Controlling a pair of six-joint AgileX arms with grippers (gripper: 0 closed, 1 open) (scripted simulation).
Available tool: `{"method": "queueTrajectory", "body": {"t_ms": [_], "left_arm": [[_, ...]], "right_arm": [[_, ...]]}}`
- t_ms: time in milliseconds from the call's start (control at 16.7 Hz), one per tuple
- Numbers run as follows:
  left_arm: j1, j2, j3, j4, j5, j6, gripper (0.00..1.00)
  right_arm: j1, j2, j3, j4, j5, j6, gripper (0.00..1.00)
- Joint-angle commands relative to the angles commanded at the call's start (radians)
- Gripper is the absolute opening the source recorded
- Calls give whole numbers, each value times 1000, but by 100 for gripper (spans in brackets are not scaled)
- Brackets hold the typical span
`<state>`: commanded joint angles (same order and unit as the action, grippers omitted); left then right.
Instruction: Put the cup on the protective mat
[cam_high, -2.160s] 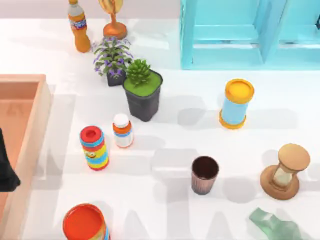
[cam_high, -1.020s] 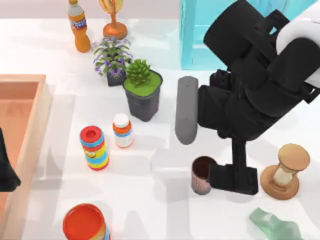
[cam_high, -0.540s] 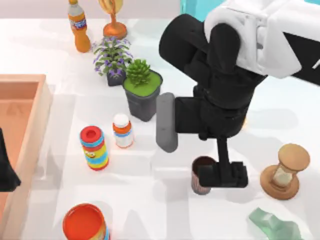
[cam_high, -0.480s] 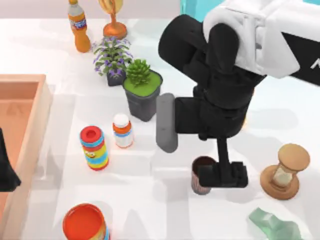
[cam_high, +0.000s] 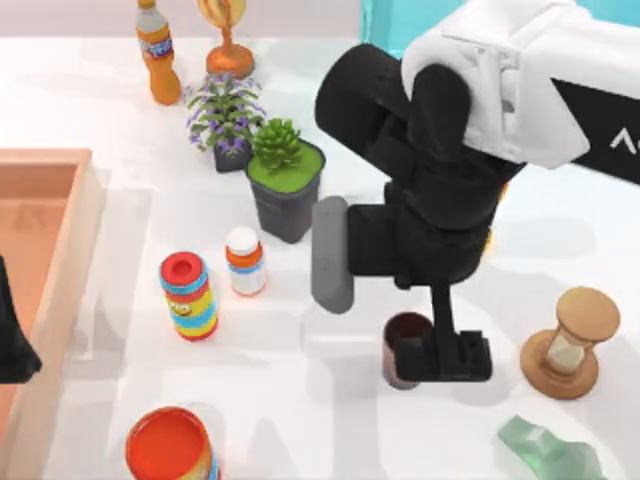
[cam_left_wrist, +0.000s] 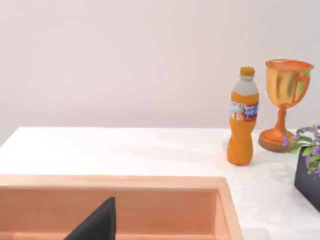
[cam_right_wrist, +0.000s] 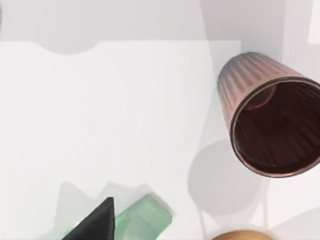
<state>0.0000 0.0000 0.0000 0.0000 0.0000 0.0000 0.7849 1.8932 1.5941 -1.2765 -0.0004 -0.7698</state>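
Top view: the right gripper (cam_high: 440, 357) hangs low over the cup (cam_high: 400, 345), which stands upright on the white table (cam_high: 300, 420) between the striped canister (cam_high: 189, 296) and the hourglass (cam_high: 570, 343). Its fingers are not closed on the cup. The left arm sits parked at the table's left edge.

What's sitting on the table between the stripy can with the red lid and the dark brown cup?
Nothing. In the top view, the table is bare white between the striped can and the cup. The small white bottle stands farther back.
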Motion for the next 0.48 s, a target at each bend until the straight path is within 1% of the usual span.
{"method": "queueTrajectory", "body": {"t_ms": [360, 480], "left_arm": [[0, 0, 0, 0, 0, 0, 100], [0, 0, 0, 0, 0, 0, 100]], "right_arm": [[3, 47, -200, 270, 0, 4, 100], [5, 64, -250, 324, 0, 5, 100]]}}
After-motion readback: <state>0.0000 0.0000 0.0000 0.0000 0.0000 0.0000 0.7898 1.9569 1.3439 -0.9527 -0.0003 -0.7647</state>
